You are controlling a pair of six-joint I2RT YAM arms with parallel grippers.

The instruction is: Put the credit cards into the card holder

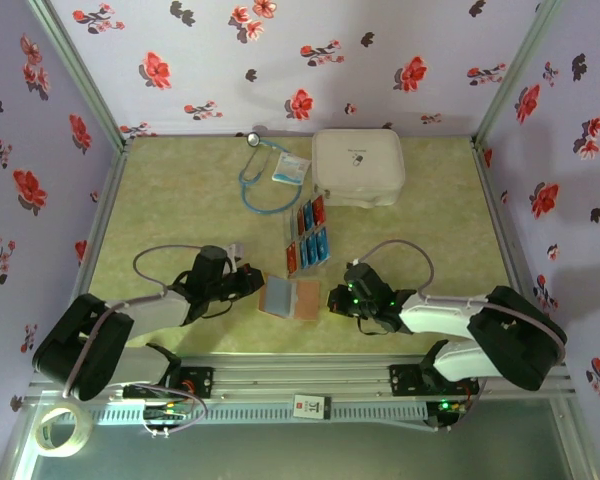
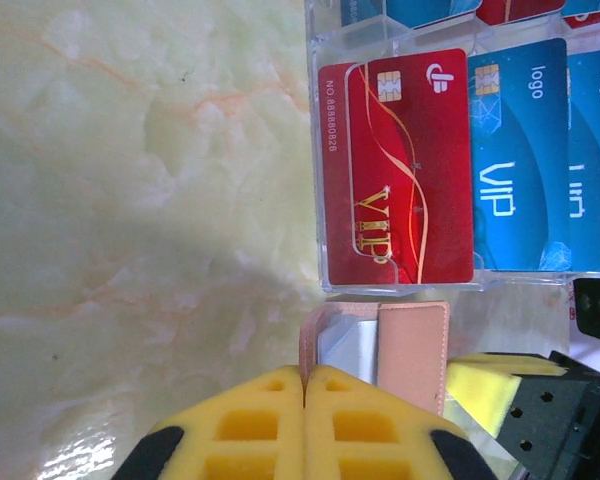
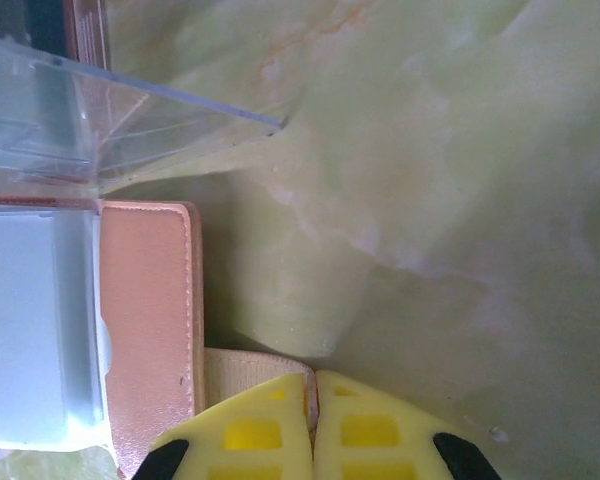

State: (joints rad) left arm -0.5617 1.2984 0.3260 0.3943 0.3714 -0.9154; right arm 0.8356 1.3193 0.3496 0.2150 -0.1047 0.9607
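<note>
The left gripper (image 2: 305, 380) was clenched, its yellow pads meeting on what looked like the raised left edge of the card holder (image 2: 412, 345). Opposite it the right gripper (image 3: 313, 385) was clenched too, and a tan strip of the holder's right side ran in under its pads. Both arms thus appeared to grip the same pouch from opposite sides. The holder lay flat on the green table (image 2: 130, 200) between them, close to the near edge, with its longer side stretched from one gripper to the other. The credit cards (image 1: 307, 235) were not yet in it. They sat in a clear tray (image 2: 316, 200) just beyond the holder, on its far side, the tray's near end almost touching the pouch. Seen from the left wrist, a red card (image 2: 410, 170) lay nearest the left fingers with blue cards (image 2: 517, 160) beside it — each with its long axis running on away from the gripper. The tray's near end stood roughly midway between the arms, perhaps a little closer to the left one. As a judgement, the next move turned on that short reach forward — one gripper would have to let go of the pouch to take a card.
</note>
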